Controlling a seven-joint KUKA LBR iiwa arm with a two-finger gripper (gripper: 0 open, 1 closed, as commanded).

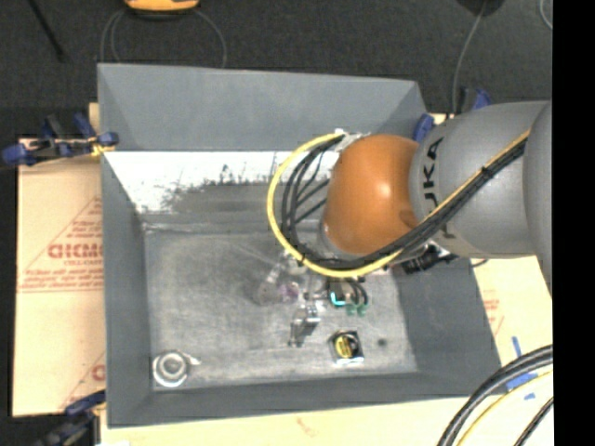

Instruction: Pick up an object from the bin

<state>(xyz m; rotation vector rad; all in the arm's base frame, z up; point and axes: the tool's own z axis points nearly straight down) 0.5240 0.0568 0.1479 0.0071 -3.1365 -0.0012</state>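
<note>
Over bin floor (204,286), pincer (302,323); arm (493,184) lettered "UKA".

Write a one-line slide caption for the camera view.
Gripper low in the grey bin, a black-and-yellow object beside it, a silvery round thing in the lower-left corner.

The grey metal bin (186,249) is carrying a few small things on its scuffed floor. A round whitish ring (172,367) is lying in its lower left corner, and a small black and yellow object (346,345) is sitting by the front wall, a green piece (358,301) just behind it.
</note>
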